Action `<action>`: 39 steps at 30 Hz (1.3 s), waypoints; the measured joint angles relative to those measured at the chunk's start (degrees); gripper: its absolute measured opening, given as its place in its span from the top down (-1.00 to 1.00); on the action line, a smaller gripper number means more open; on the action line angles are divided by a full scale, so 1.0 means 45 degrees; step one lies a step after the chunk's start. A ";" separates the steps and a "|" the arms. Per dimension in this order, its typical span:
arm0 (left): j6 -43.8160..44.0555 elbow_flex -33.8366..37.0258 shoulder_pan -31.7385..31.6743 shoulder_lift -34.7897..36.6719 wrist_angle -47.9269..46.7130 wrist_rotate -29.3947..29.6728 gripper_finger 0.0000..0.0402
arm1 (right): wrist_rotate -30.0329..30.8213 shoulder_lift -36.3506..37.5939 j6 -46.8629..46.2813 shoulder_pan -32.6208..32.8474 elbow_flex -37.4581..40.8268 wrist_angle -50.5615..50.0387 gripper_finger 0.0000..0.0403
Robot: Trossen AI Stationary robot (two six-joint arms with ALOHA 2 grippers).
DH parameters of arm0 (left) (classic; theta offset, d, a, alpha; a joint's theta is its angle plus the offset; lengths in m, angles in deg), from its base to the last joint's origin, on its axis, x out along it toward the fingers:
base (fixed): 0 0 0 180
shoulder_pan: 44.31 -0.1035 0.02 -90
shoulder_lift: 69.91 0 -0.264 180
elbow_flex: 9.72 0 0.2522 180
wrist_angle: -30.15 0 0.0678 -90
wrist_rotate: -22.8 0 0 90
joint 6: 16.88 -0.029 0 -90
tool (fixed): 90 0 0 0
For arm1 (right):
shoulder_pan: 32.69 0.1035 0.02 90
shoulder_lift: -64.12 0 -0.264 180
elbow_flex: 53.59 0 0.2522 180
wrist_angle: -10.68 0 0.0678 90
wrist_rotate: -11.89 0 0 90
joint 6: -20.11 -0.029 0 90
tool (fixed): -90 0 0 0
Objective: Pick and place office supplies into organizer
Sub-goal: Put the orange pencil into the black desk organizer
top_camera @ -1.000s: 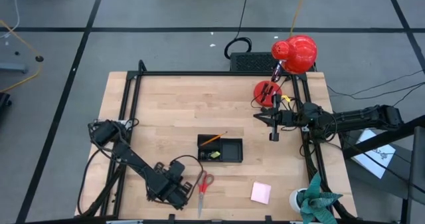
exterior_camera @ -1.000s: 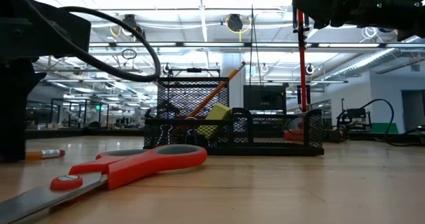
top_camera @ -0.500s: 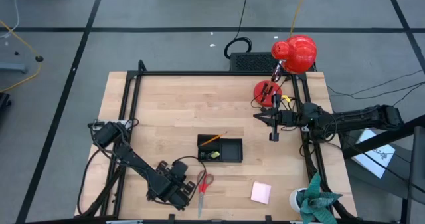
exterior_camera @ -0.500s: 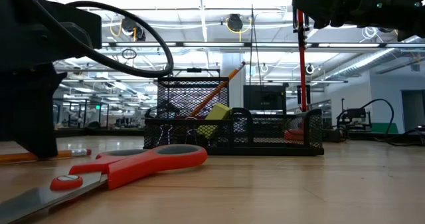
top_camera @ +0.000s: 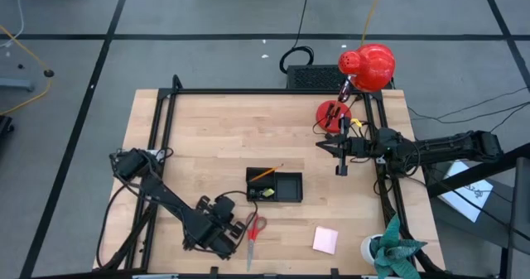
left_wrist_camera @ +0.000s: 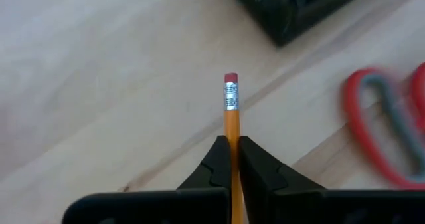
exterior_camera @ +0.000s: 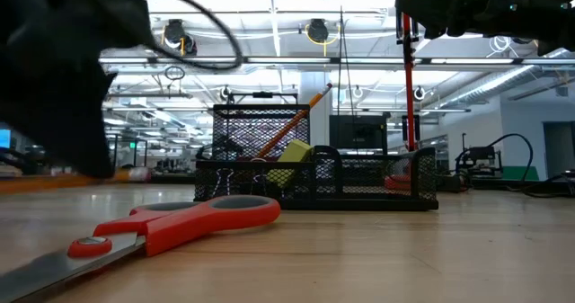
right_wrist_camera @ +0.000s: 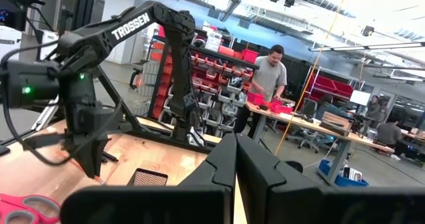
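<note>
Organizer (top_camera: 275, 185) holds 1 pencil (exterior_camera: 289, 122); left end effector (left_wrist_camera: 234, 159) clamps another pencil (left_wrist_camera: 231, 111); right end effector (right_wrist_camera: 235, 159) together.

On the bench (top_camera: 207, 138), the organizer (top_camera: 275, 185) sits near centre, a pencil (top_camera: 263, 173) leaning in it; scissors (top_camera: 253, 233) lie at its 7 o'clock, the sticky-note pad (top_camera: 325, 240) at its 5 o'clock

Looks like a big robotics lab/workshop: more robot arms (right_wrist_camera: 119, 64) on benches, parts shelves (right_wrist_camera: 219, 71) w/ red bins, person (right_wrist_camera: 265, 78) at workbench.
</note>
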 joint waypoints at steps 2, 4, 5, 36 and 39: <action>-0.0083 -0.0002 0.0002 0.0305 -0.0067 0.0361 0.95 | 0.0000 0.0004 0.0000 0.0002 0.0000 0.0000 0.98; -0.0270 -0.0002 0.0002 0.0577 -0.0120 0.0723 0.97 | 0.0005 0.0000 -0.0007 0.0000 0.0000 0.0002 0.98; -0.0373 -0.0002 0.0002 0.0723 -0.0110 0.0941 0.98 | 0.0005 0.0000 -0.0010 0.0000 0.0000 0.0002 0.98; -2.2906 0.1816 -0.5474 0.4098 1.4297 0.0793 0.96 | 0.0010 0.0000 -0.0010 0.0000 0.0000 -0.0149 0.98; -2.3163 0.2808 -0.5966 0.4150 1.5938 0.0173 0.94 | 0.0010 0.0000 -0.0005 0.0005 0.0000 -0.0233 0.98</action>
